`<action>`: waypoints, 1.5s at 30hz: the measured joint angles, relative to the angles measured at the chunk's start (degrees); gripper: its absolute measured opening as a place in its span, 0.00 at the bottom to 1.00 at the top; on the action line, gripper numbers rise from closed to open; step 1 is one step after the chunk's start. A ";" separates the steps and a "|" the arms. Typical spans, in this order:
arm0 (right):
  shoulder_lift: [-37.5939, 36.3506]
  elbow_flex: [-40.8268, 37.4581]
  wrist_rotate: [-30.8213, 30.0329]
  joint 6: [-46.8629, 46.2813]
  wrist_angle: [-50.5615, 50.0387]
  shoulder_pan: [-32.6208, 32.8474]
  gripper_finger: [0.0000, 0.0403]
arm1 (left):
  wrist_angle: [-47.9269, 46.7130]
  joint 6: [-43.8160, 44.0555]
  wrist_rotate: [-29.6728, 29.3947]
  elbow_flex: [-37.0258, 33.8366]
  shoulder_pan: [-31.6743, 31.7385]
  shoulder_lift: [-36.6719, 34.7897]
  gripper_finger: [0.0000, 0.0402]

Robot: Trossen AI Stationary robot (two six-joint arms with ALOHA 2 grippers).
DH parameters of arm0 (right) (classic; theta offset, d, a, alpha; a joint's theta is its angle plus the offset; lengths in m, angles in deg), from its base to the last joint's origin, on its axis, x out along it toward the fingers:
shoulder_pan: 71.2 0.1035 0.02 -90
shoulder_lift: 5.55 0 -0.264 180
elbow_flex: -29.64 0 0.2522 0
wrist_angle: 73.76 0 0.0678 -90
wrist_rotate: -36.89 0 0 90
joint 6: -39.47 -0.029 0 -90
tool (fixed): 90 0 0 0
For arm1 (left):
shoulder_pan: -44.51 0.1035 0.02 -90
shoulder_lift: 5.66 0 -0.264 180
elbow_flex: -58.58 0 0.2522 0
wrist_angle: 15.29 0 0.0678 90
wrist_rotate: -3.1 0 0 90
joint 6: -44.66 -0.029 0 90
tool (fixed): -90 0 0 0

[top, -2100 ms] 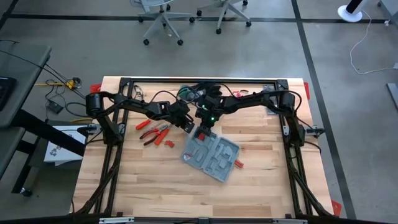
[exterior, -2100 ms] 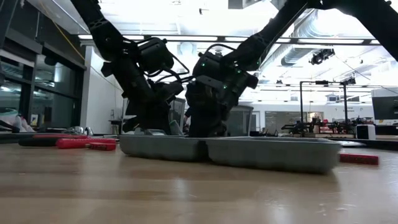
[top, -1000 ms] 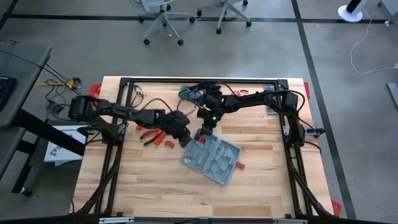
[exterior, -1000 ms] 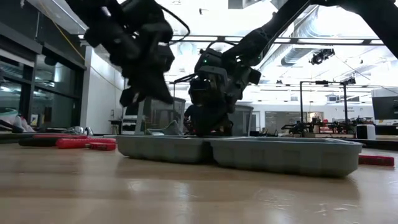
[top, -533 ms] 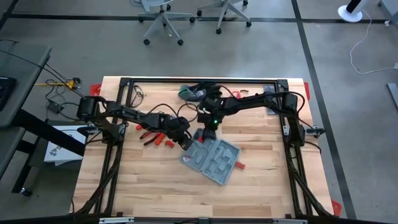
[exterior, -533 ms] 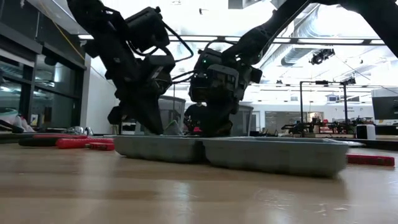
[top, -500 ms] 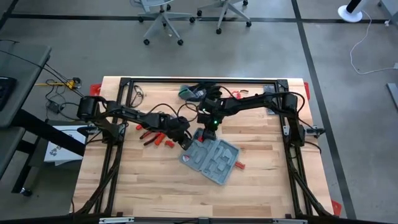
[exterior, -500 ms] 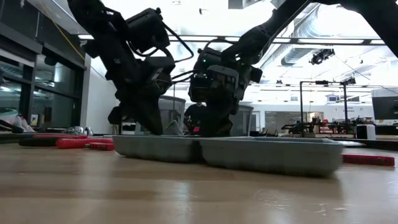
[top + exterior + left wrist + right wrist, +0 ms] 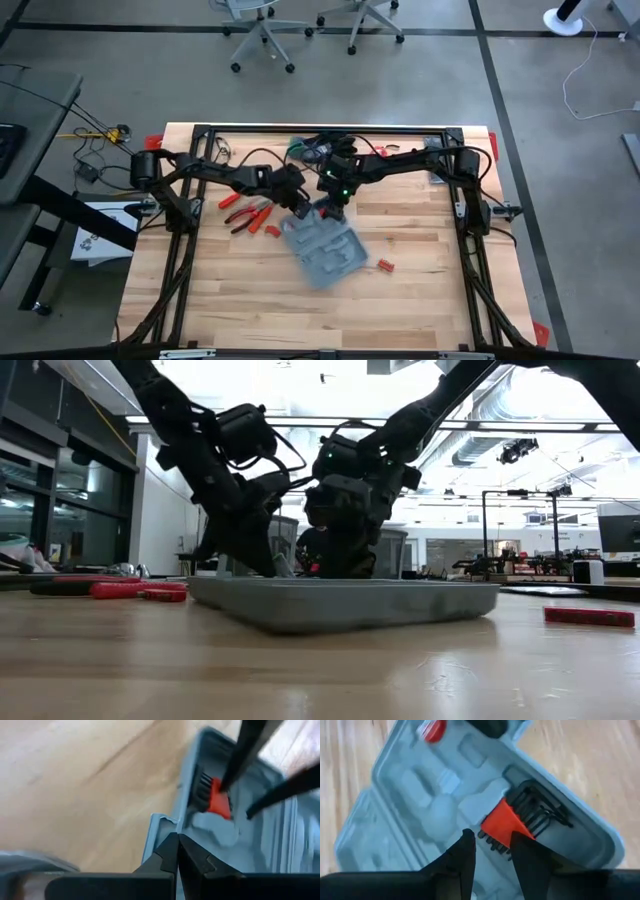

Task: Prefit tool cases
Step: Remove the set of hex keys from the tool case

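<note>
The right hand (image 9: 490, 855), fingers spread apart, hovers just above a red-and-black hex key set (image 9: 512, 827) seated in the open grey-blue tool case (image 9: 322, 246). The left hand (image 9: 176, 851), fingers pressed together, sits at the case's edge. The case lies mid-worktop (image 9: 420, 300), with red-handled pliers (image 9: 248, 214) to its left and a small red piece (image 9: 385, 265) to its right.
</note>
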 joint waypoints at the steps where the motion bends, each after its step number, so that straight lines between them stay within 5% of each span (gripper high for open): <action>1: 0.05 0.00 0.72 -0.42 0.02 0.00 0.30 | 0.14 -0.02 0.23 0.00 0.18 0.00 0.00; 12: -1.83 -0.04 1.41 -7.80 -1.39 1.43 0.30 | -0.12 -4.87 6.40 0.00 1.04 0.11 0.00; 25: -5.93 -0.07 -16.71 -19.99 12.00 2.99 0.30 | 0.27 -12.69 10.39 -0.07 3.47 0.15 0.00; 35: -5.85 -0.08 -19.42 -21.37 11.15 1.88 0.30 | -0.21 -13.57 12.25 -0.11 3.06 0.15 0.00; 40: -5.96 -5.88 -19.96 -24.63 12.25 4.21 0.30 | -0.38 -13.99 12.25 -0.11 2.68 0.14 0.00; 45: -7.64 -16.57 -20.40 -34.80 28.08 8.20 0.30 | -0.59 -14.57 12.98 -0.11 2.62 0.11 0.00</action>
